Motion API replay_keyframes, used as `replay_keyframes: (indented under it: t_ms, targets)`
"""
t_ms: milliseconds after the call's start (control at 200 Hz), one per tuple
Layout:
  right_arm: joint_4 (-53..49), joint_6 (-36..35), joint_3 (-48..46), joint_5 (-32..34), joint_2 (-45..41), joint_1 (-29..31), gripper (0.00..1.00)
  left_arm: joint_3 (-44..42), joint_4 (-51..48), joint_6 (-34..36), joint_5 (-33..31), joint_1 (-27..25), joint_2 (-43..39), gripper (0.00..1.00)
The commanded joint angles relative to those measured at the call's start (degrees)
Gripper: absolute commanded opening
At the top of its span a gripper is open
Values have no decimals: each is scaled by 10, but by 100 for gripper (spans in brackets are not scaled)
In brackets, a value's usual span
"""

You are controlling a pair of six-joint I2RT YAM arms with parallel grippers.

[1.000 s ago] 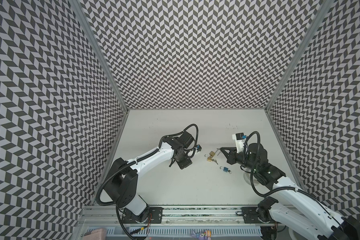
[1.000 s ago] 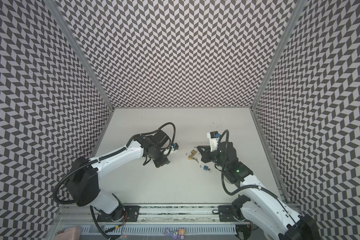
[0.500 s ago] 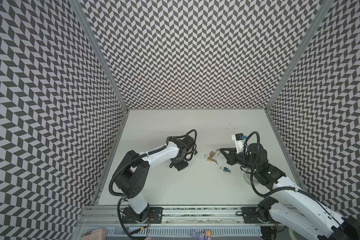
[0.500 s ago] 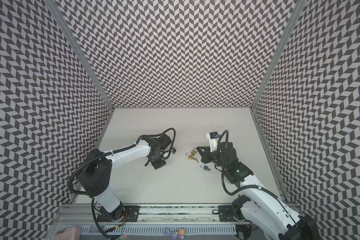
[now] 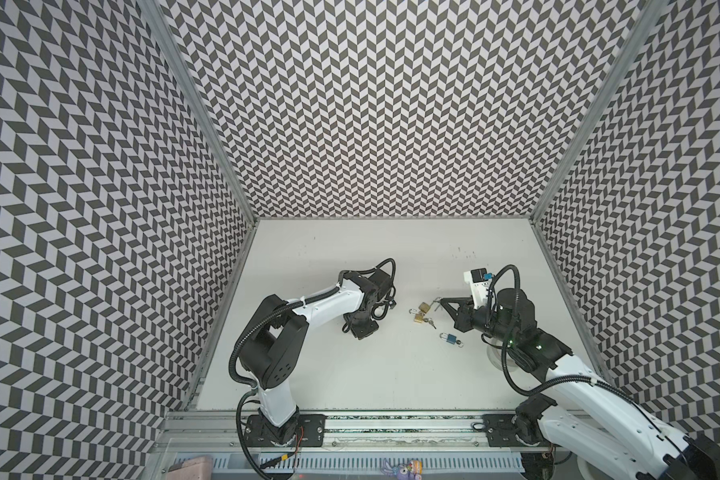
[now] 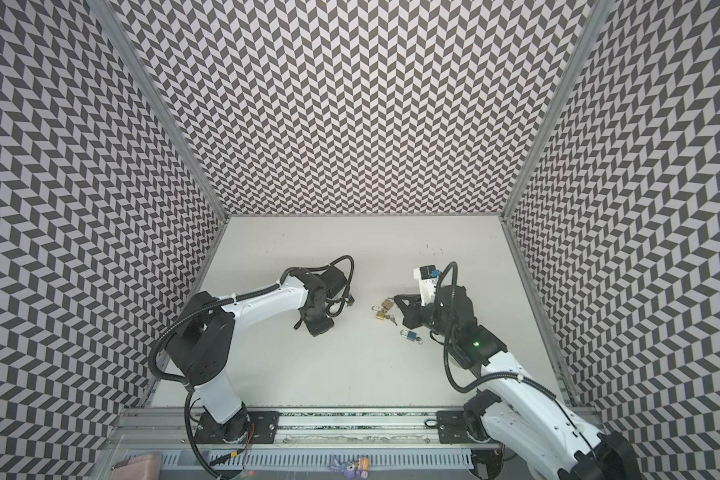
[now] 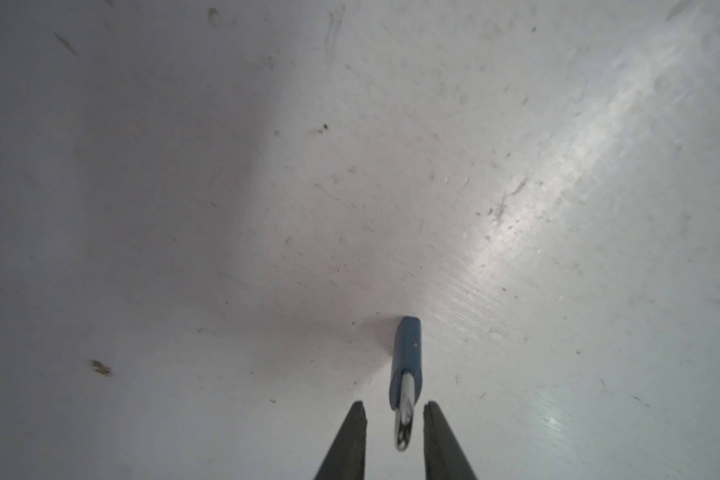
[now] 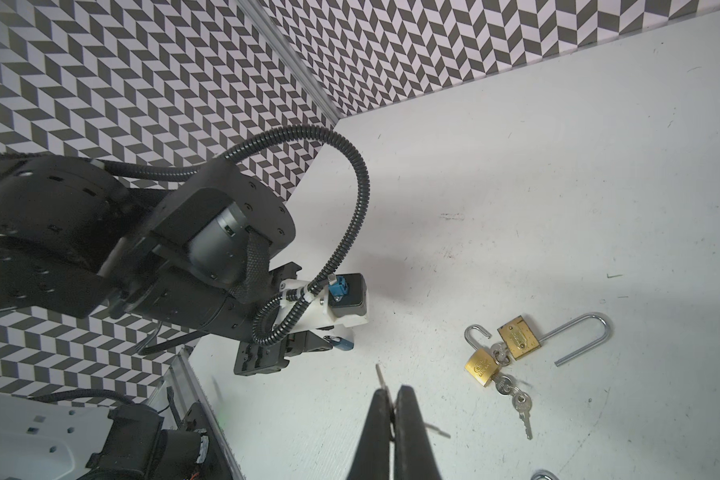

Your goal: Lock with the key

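My left gripper [image 7: 395,405] is open a little. A small blue padlock [image 7: 406,353], seen edge-on, is down at the table with its silver shackle in the gap, and daylight shows on both sides of the shackle. In the right wrist view the same padlock [image 8: 344,343] sits at the tips of the left gripper [image 8: 329,341]. My right gripper [image 8: 393,392] is shut on a key [image 8: 379,374] whose blade sticks out past the fingertips. In a top view the right gripper [image 5: 439,300] hovers beside the brass locks.
Two brass padlocks [image 5: 424,307] [image 5: 418,319] with open shackles lie mid-table, with a bunch of keys [image 8: 514,399] hooked to them. A second blue padlock [image 5: 449,338] with a key in it lies nearer the front. Patterned walls close three sides.
The left gripper has opened and let go of the blue padlock. The left arm's elbow has swung forward and folded up while its gripper stayed in place. The right arm has not moved.
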Motion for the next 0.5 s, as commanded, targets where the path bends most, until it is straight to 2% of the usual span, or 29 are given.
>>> replay_keyframes:
  t_ms: [0,170,280,370,496]
  targets:
    - [22,6,-6,3,-11,-2,0,15,-15,2,-9,1,-3,30]
    - [27,8,-6,-3,-4,-2,0,13,-12,-2,-23,5,-18,31]
    - [29,7,-3,-11,1,-3,0,16,-7,-20,-69,35,-20,31]
    - [28,5,-1,-16,4,-3,0,41,-2,-30,-70,58,-24,28]
    - [28,5,-2,-16,7,-2,0,46,29,-38,-83,61,-41,27]
